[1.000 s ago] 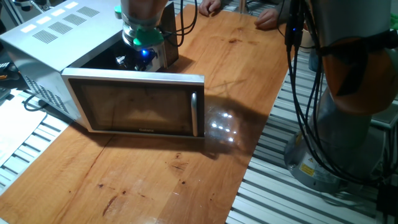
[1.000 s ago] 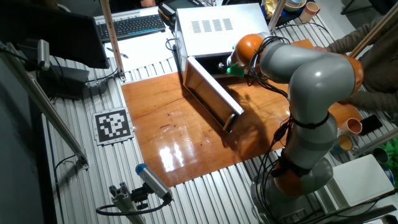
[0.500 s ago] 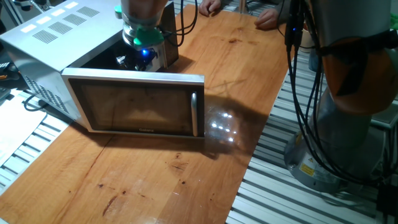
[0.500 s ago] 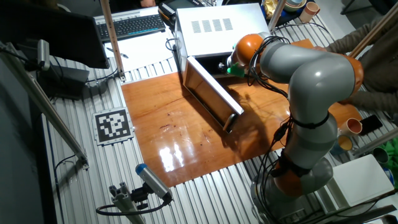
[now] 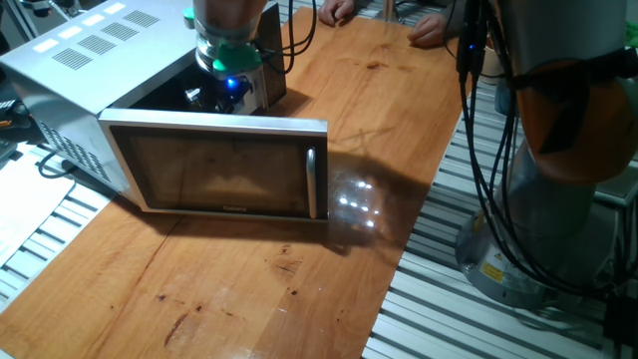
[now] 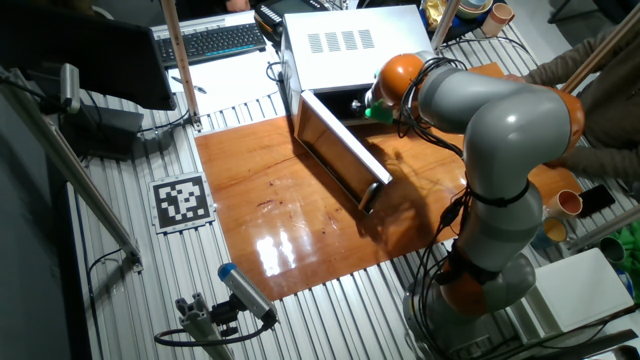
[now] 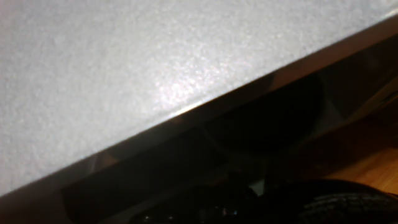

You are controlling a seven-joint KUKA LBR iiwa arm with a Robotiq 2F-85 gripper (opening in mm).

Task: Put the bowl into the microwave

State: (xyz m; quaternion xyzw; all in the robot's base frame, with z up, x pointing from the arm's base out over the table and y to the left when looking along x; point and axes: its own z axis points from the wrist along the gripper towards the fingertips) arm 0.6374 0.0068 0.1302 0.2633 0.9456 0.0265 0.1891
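The microwave [image 5: 90, 45] stands at the back left of the wooden table, its dark glass door [image 5: 214, 165] swung wide open. My gripper [image 5: 206, 98] reaches into the open cavity, and its fingers are lost in the dark there. From the other fixed view the hand [image 6: 372, 100] sits at the cavity mouth behind the door [image 6: 335, 150]. The hand view is filled by a speckled white microwave wall [image 7: 124, 74] above a dark edge. The bowl is hidden in every view.
The open door with its vertical silver handle [image 5: 311, 179] juts out over the table. A keyboard [image 6: 215, 40] lies to the left of the microwave and tan cups [image 6: 570, 205] stand to the right. People's hands [image 5: 434, 28] rest at the far table edge.
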